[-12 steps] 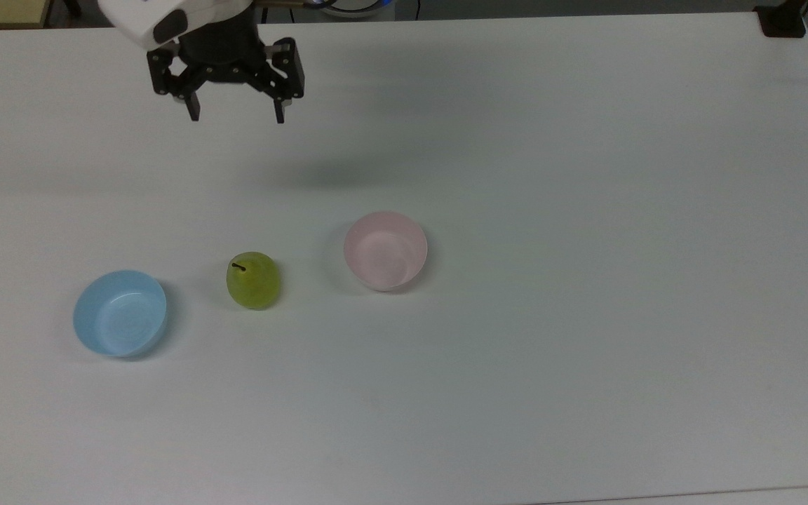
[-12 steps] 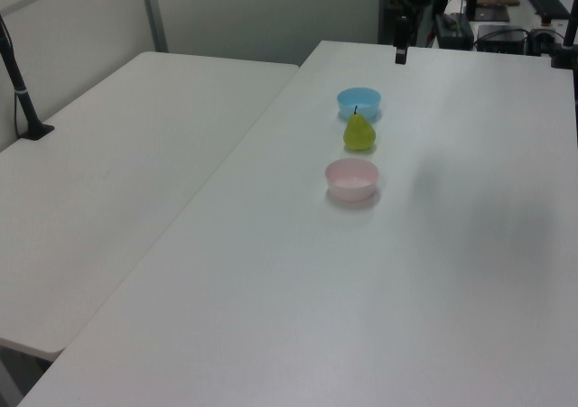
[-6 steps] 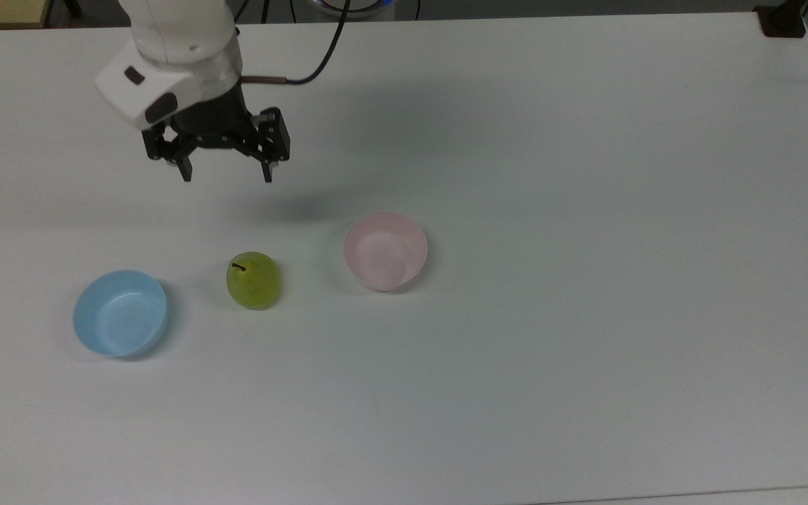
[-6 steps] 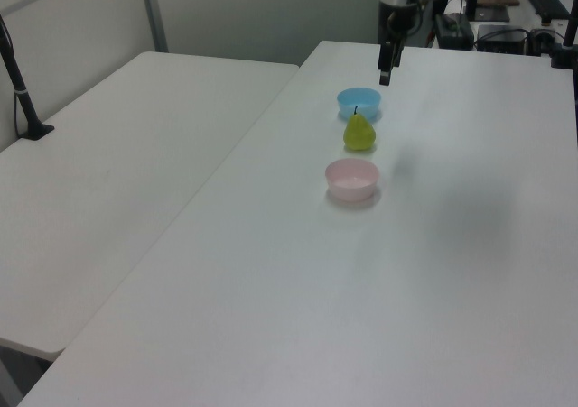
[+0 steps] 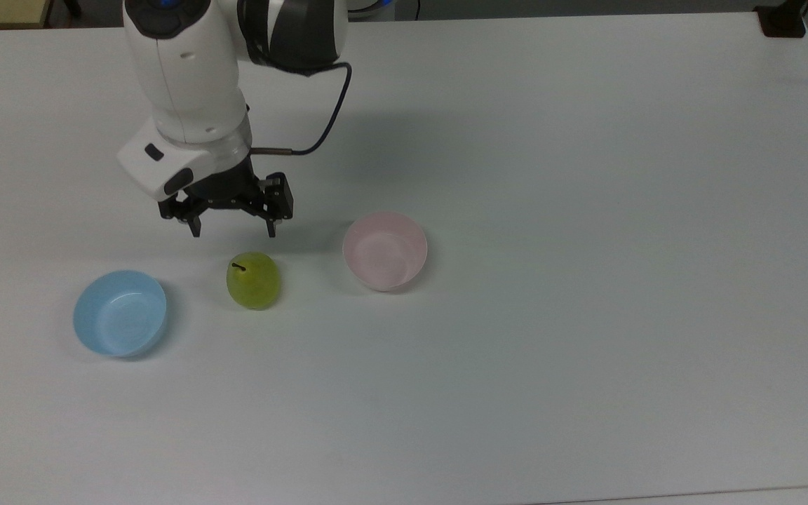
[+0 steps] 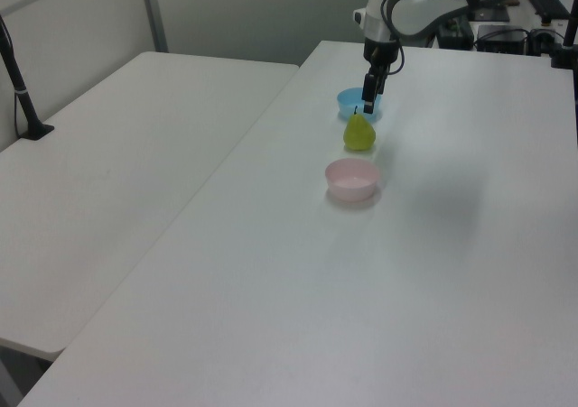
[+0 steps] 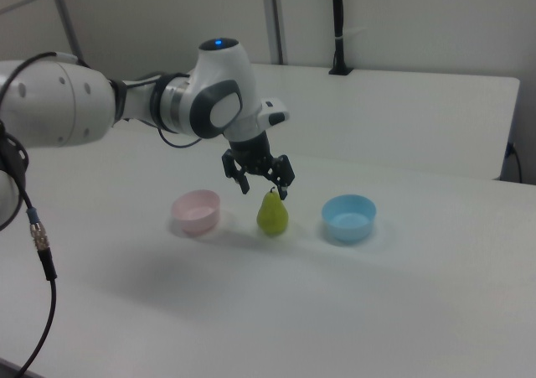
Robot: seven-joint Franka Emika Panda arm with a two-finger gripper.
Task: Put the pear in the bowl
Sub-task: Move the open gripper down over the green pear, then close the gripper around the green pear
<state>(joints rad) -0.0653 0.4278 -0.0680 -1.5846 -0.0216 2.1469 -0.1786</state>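
Observation:
The yellow-green pear (image 5: 254, 280) (image 6: 358, 134) (image 7: 271, 214) stands upright on the white table, its dark stem up, between two bowls. The pale pink bowl (image 5: 384, 250) (image 6: 351, 179) (image 7: 196, 210) sits to the pear's right in the top view, with nothing in it. My gripper (image 5: 234, 230) (image 7: 265, 189) hangs open just above the pear, slightly behind it in the top view, fingers pointing down and apart. Nothing is between them. In the left view the gripper (image 6: 368, 107) hangs over the pear's top.
A light blue bowl (image 5: 120, 313) (image 6: 358, 101) (image 7: 348, 217) stands at the pear's left in the top view. The white table (image 5: 586, 315) stretches wide to the top view's right. A second table (image 6: 117, 154) adjoins at the left view's left.
The arm has come forward and down from the table's far edge, bringing the open gripper close over the pear. Pear and bowls have stayed put.

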